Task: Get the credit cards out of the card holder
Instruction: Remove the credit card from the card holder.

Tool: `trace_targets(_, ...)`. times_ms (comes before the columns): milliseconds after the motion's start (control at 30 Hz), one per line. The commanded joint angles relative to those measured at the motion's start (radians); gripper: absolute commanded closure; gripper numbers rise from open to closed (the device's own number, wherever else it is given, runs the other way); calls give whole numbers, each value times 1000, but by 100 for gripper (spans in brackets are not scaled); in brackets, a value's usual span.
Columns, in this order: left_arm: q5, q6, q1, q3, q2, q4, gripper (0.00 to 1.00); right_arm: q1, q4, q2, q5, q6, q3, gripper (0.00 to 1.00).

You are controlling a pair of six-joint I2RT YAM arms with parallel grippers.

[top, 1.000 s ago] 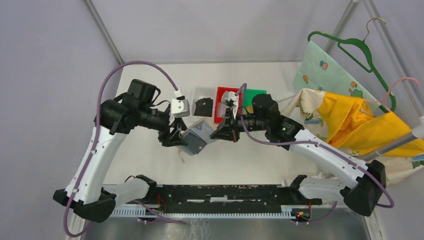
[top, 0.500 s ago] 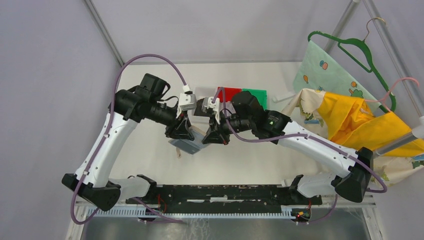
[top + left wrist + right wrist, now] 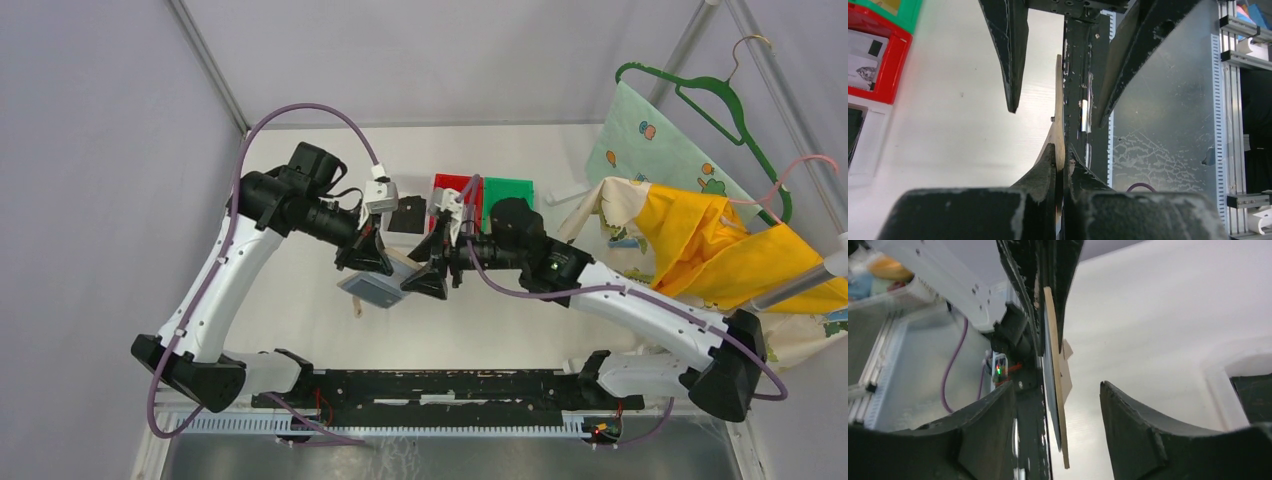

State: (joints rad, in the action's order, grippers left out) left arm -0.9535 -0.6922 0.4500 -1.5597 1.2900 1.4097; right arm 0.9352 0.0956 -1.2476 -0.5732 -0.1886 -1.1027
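Note:
The card holder [image 3: 372,290] hangs over the table with its blue-grey face up and a tan edge [image 3: 1058,100]. My left gripper [image 3: 372,268] is shut on one end of it, jaws pinched on the tan edge [image 3: 1064,155]. My right gripper [image 3: 408,286] is open, and its two fingers [image 3: 983,430] stand either side of the holder's other end [image 3: 1055,390] without touching it. Pale credit cards [image 3: 863,55] lie in the red bin [image 3: 440,185]. Whether any cards sit inside the holder I cannot tell.
A white bin [image 3: 392,190] with a black lump [image 3: 406,215] and a green bin [image 3: 510,188] flank the red one at the back. Yellow and patterned cloth [image 3: 700,240] and a green hanger [image 3: 720,100] fill the right side. The black rail [image 3: 440,385] runs along the near edge.
My left gripper has shut on the card holder and my right gripper has opened and let go of it. Both grippers and the holder have barely moved.

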Motion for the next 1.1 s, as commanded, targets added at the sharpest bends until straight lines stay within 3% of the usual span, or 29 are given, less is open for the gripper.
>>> trace_targets(0, -87, 160, 0, -63, -19, -141, 98, -38, -556, 144, 114, -275, 276, 29)
trace_targets(133, -102, 366, 1, -38, -79, -349, 98, -62, -1036, 191, 162, -506, 520, 25)
trace_targets(333, -139, 596, 0, 22, -144, -557, 98, -66, -1346, 94, 176, -677, 559, 28)
trace_targets(500, -141, 649, 0, 39, -162, -589, 98, -76, -1550, 41, 164, -776, 565, 45)
trace_targets(633, -123, 639, 0, 66, -187, -587, 98, -95, -1570, 44, 116, -810, 572, 74)
trace_targets(733, -91, 596, -1, 74, -188, -549, 93, -114, -1463, 79, 62, -792, 576, 100)
trace_targets(833, -24, 487, 0, 42, -161, -424, 57, -121, -1084, 138, -21, -608, 507, 100)
trace_targets(900, -3, 376, 0, 14, -132, -322, 40, -121, -739, 166, -48, -418, 413, 100)
trace_targets(967, 3, 291, 0, 9, -115, -248, 36, -122, -493, 167, -60, -272, 324, 100)
trace_targets(1067, -13, 135, 2, 21, -91, -119, 39, -121, -174, 126, -83, -84, 168, 100)
